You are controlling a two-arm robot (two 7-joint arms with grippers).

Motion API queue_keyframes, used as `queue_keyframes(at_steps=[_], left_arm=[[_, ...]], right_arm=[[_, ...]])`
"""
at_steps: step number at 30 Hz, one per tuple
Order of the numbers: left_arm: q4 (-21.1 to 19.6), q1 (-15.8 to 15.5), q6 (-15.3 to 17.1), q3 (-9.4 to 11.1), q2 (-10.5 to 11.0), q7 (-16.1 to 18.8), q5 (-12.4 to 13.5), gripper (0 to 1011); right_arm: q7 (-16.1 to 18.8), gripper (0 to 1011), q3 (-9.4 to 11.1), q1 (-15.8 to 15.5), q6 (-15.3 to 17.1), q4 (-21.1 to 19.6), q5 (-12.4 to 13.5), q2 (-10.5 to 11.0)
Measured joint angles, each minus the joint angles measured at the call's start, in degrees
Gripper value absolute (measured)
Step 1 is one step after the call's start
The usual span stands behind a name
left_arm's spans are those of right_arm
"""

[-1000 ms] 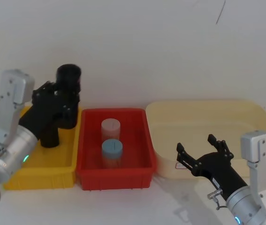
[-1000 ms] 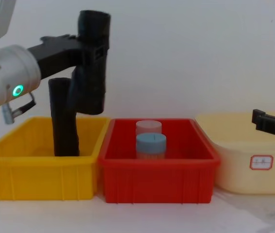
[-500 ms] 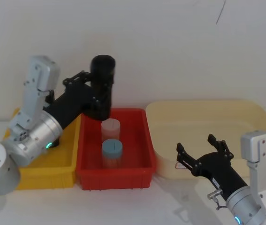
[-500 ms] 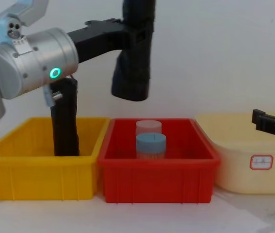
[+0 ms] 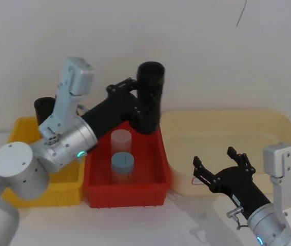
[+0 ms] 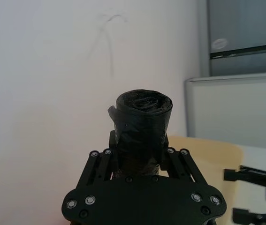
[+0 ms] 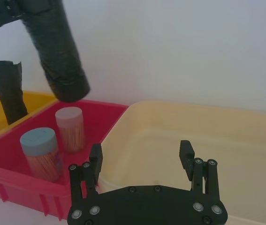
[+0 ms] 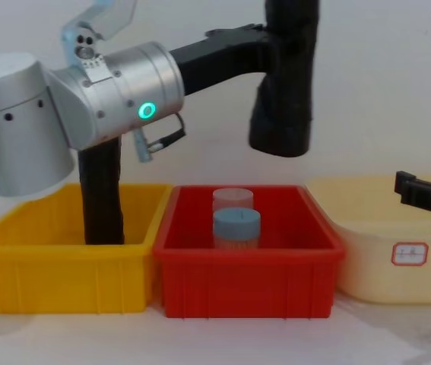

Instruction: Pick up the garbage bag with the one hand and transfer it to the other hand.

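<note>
- The garbage bag (image 5: 151,82) is held in the air by the left gripper (image 5: 141,102). It hangs above the far rim of the red bin (image 5: 161,143) and touches nothing below it.
- In the left wrist view, the left fingers (image 6: 101,164) are clamped on both sides of the roll. Its rolled end sticks out past them.
- In the head view, the roll lies between 10 and 11 o'clock from the right gripper (image 5: 218,163) and well apart from it. That gripper is low, at the near edge of the cream tub (image 5: 227,120).
- The right fingers (image 7: 185,154) are spread wide with nothing between them.
- The roll's long axis is near upright with a slight lean. In the chest view its lower part hangs free below the left fingers, which I judge the likeliest place for the receiving grasp.
- The left arm carries the roll, so closing the gap probably falls mostly to it.
- The bag is matte, crinkly black film wound into a thick cylinder, and it should give a little under pressure.
- The bins are hard, glossy plastic. A second black roll (image 8: 102,198) stands in the yellow bin (image 8: 55,251), at 9 o'clock from the red one.
- Two capped jars, one pink (image 5: 120,137) and one blue (image 5: 122,163), stand in the red bin.
</note>
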Motion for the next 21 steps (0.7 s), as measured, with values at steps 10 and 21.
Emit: queue_keyframes(at_steps=[10,21], left_arm=[[5.21,-2.79,-1.90,1.52,-2.54,-5.09,-3.07,447],[6.65,-2.99,-2.38,2.01,-3.34,-6.28,-5.02,447]], right_arm=[[0.01,1002,0.03,0.00,0.00,0.00,0.00,-0.05],[0.43,1002,0.33,-0.09,-0.28,-0.24,0.08,-0.51]])
